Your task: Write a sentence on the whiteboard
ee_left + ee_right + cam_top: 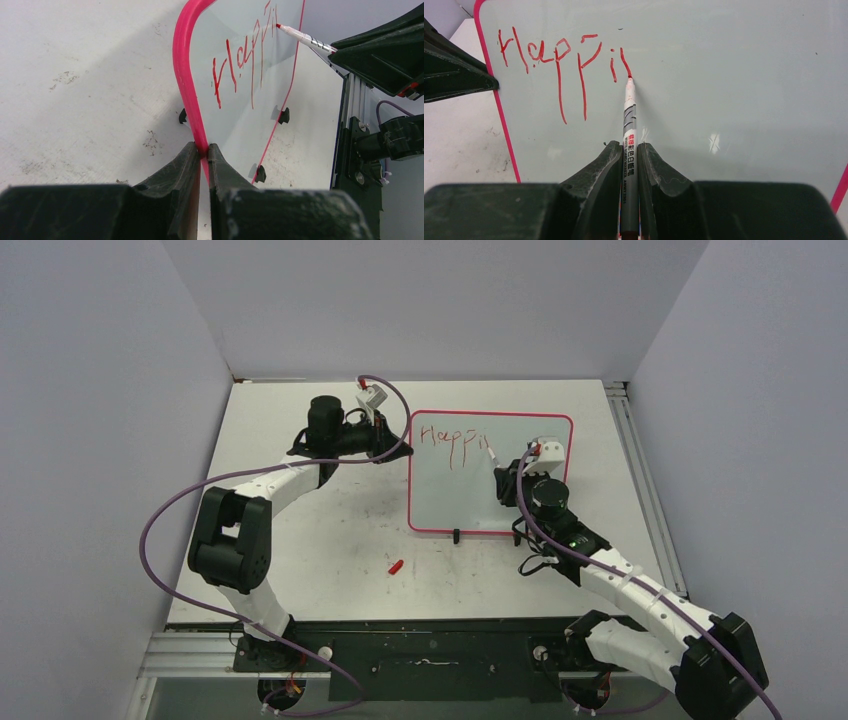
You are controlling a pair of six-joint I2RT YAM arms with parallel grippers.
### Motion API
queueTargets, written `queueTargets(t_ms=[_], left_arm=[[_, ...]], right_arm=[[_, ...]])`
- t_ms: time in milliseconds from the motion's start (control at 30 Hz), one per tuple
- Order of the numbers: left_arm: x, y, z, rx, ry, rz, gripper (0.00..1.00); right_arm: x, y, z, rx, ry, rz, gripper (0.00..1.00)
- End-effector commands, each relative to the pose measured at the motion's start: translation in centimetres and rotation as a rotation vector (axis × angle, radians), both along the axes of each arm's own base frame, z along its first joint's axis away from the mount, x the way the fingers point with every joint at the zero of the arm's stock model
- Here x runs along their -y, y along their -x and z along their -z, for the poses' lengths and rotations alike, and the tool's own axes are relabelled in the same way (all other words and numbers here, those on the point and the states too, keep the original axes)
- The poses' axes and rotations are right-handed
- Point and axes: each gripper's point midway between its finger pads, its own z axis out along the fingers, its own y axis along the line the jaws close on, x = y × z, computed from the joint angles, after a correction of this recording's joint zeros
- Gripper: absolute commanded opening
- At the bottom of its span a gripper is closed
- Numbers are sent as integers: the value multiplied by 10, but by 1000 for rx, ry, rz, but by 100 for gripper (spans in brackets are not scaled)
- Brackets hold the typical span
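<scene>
The whiteboard (500,490) stands upright on the table, pale with a pink-red rim (184,75). The sentence (455,440) runs along its far left part in thin red letters, "Happi" and one more stroke (554,55). My left gripper (203,150) is shut on the whiteboard's left rim. My right gripper (629,147) is shut on a grey whiteboard marker (629,145), whose red tip (629,77) touches the board at the foot of the last stroke. In the top view the right gripper (508,478) is in front of the board's middle.
A small red marker cap (395,566) lies on the scuffed white tabletop (330,530) in front of the board. Small black clip feet (456,535) stand along the board's edges. A metal rail (640,470) borders the table's right side.
</scene>
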Motion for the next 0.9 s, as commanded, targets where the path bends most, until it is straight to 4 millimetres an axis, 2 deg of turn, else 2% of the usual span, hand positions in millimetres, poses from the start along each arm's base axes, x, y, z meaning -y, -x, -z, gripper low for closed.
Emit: queueTargets(t_ms=[0,500,700,867], left_arm=[[-2,1,-40,126,34,15,0],[-2,1,-39,126,33,15,0],[-2,1,-40,128,33,16,0],[-2,1,-40,127,33,15,0]], right_arm=[[-3,-12,-23,69,-20,12,5],[6,-19,-33,99,-14,70,5],[14,-15,-28,84,-8,92,5],[12,-10,-16,52,-2,77,5]])
